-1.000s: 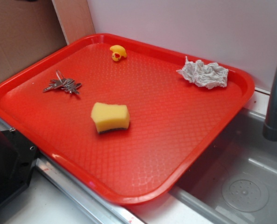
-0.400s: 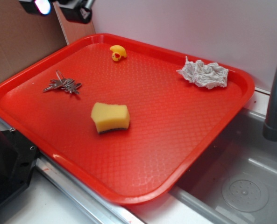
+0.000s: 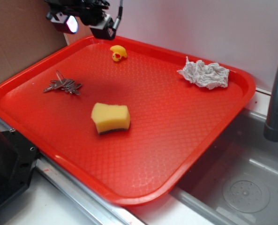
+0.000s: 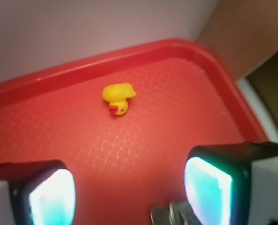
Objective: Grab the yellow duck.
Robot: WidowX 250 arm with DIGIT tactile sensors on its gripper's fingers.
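Observation:
The yellow duck (image 3: 118, 52) is a tiny rounded toy with a red beak mark, lying near the far edge of the red tray (image 3: 176, 136). In the wrist view the yellow duck (image 4: 117, 97) lies ahead of the fingers, close to the tray's back rim. My gripper (image 3: 85, 22) hangs above the tray's far left corner, left of the duck and apart from it. It is open, with glowing pads (image 4: 208, 190) wide apart and only bare tray between them (image 4: 129, 192).
A yellow sponge (image 3: 110, 117) with a dark underside sits mid-tray. A bunch of keys (image 3: 63, 85) lies at the left, and the keys (image 4: 171, 215) show below the fingers. A crumpled paper towel (image 3: 204, 74) lies far right. A sink and faucet (image 3: 277, 93) are to the right.
The gripper has come down into view from the top left and moved right toward the tray's far corner. Nothing on the tray has moved.

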